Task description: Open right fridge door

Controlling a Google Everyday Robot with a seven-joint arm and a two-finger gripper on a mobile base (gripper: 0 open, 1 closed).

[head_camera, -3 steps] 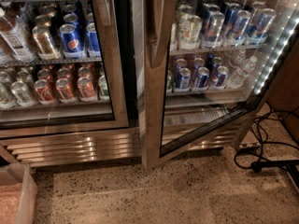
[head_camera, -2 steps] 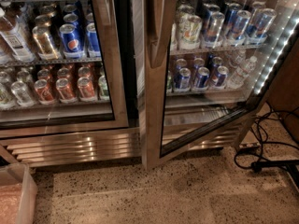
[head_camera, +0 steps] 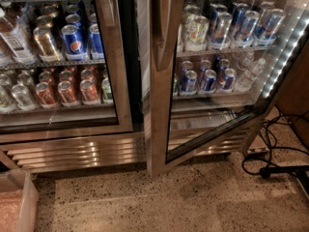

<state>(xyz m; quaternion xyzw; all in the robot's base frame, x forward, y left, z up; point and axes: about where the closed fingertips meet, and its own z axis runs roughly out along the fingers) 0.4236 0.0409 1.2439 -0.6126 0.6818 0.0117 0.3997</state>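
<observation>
The right fridge door (head_camera: pixel 159 105) is a glass pane in a brushed steel frame. It stands swung outward at an angle, its bottom edge running from the middle of the floor line toward the right. Its long vertical metal handle (head_camera: pixel 163 28) shows at the top centre. A white LED strip (head_camera: pixel 285 52) glows along the fridge's right side. Blue and silver cans (head_camera: pixel 219 28) fill the shelves behind the glass. My gripper is out of view; no arm shows.
The left fridge door (head_camera: pixel 113 57) is closed over Pepsi cans (head_camera: pixel 72 40) and red-orange cans (head_camera: pixel 67 91). A steel vent grille (head_camera: pixel 77 153) runs below. Black cables (head_camera: pixel 275 163) lie on the speckled floor at the right. A translucent bin (head_camera: pixel 17 202) stands at lower left.
</observation>
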